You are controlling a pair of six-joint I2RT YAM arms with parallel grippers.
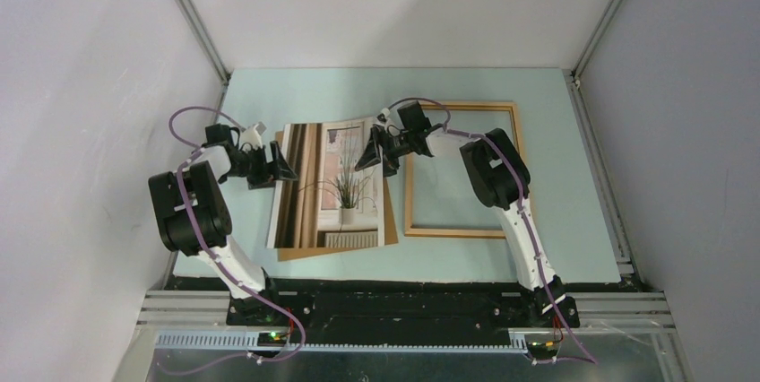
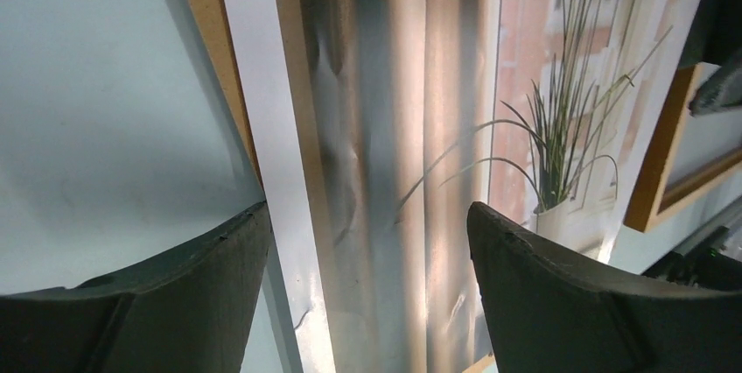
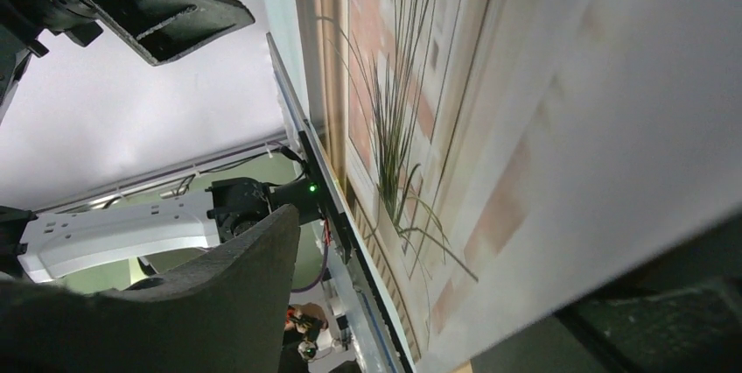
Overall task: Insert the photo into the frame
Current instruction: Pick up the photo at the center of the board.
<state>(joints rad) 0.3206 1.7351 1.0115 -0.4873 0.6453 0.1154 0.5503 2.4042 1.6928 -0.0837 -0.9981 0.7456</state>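
The photo (image 1: pixel 332 185) lies face up on a brown backing board (image 1: pixel 332 252) at centre left; its far right corner is raised. The wooden frame (image 1: pixel 409 194) lies empty on the table to its right. My left gripper (image 1: pixel 280 167) is open at the photo's left edge; in the left wrist view its jaws (image 2: pixel 367 211) straddle the white border and curtains of the photo (image 2: pixel 394 128). My right gripper (image 1: pixel 369 153) is at the raised corner. Its jaws (image 3: pixel 490 250) stand wide apart with the photo (image 3: pixel 490 128) between them, lying over the lower finger (image 3: pixel 665 320).
The backing board (image 2: pixel 210 23) pokes out past the photo's left edge. A corner of the frame (image 2: pixel 652 180) shows in the left wrist view. The left gripper (image 3: pixel 157 5) shows in the right wrist view. Grey enclosure walls stand close on both sides.
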